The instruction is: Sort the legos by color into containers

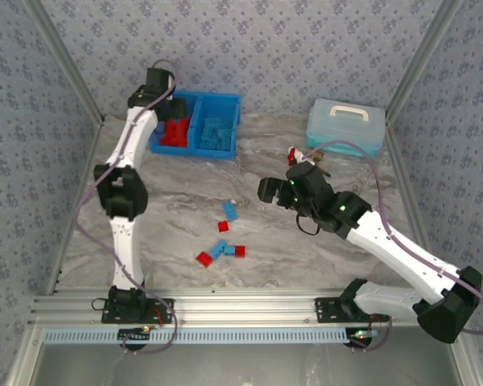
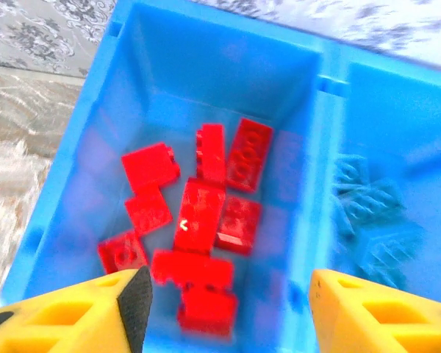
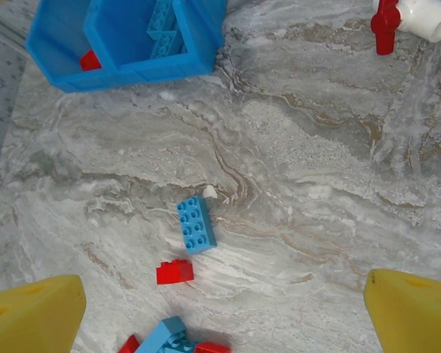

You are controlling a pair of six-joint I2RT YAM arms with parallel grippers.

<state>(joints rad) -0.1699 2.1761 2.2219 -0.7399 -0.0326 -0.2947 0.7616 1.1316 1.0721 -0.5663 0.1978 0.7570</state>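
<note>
**Sorting by colour: the release step at the bin.** The left jaws hang directly over the left compartment (image 2: pixel 206 66) of the blue bin (image 1: pixel 195 152). They are parted and grasp nothing. Below them the red legos (image 2: pixel 202 217) lie heaped on the compartment floor. Beyond the divider, the right compartment (image 2: pixel 404 110) holds the light-blue legos (image 2: pixel 371 213). The step in hand reads as the drop-off of a red piece (no brick sits between the yellow fingers, so it looks complete).

The right jaws are released wide and empty, and hover over the tabletop (image 3: pixel 316 147), well apart from the bin. Under them lies a loose light-blue brick (image 3: pixel 196 224) with a loose red brick (image 3: pixel 175 271) near its end, the two not touching. A small mixed cluster (image 3: pixel 169 340) lies nearer the arms' bases. A handful of pieces is thus still unsorted.

The next move probably falls to the right jaws. They would descend squarely onto the light-blue brick and close across its narrow sides without nudging the red neighbour. The carry would end at the right compartment, so the left arm should first be clear of the bin.
</note>
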